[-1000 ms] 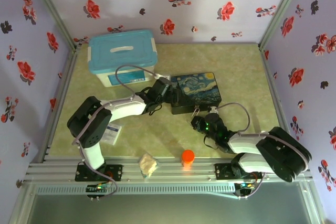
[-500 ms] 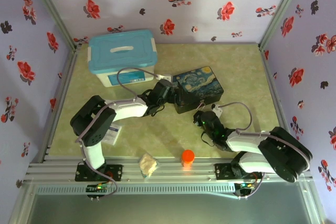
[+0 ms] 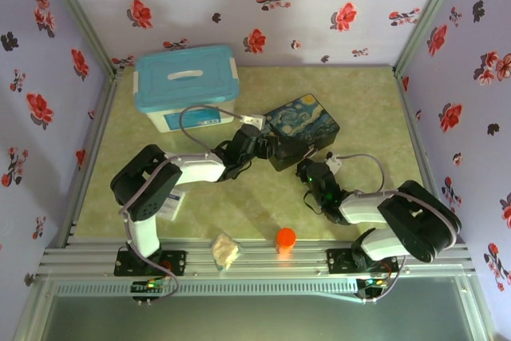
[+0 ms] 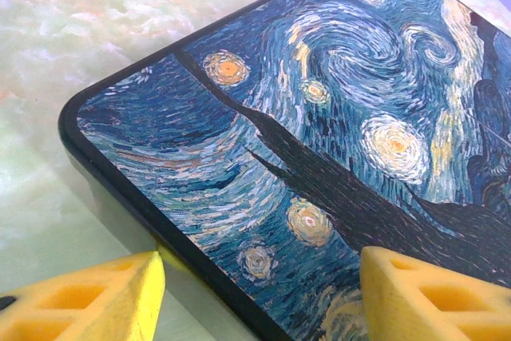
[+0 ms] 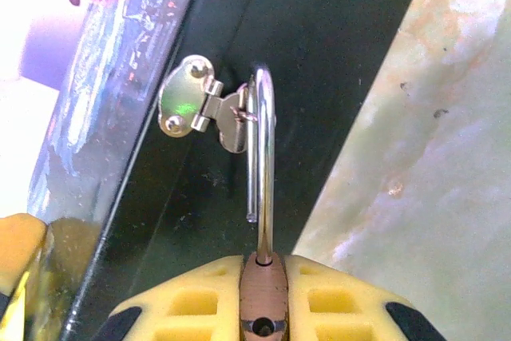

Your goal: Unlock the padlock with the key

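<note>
Your right fingers (image 5: 192, 305) clamp the brass body of the padlock (image 5: 266, 181), hooked through the hasp (image 5: 185, 105) of the painted tin (image 3: 307, 121); one shackle leg appears free of the body, so the unlocking looks done, with unhooking left; whether the key sits in the keyway cannot be told; your left fingers (image 4: 88, 301), spread wide and gripping nothing, straddle the tin's corner; the blue box (image 3: 188, 85) and orange cap (image 3: 286, 237) stand well apart on the desk (image 3: 367, 109).

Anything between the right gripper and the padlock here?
Nothing visible. The right gripper is shut on the padlock body, and the shackle hooks through the hasp on the painted tin.
</note>
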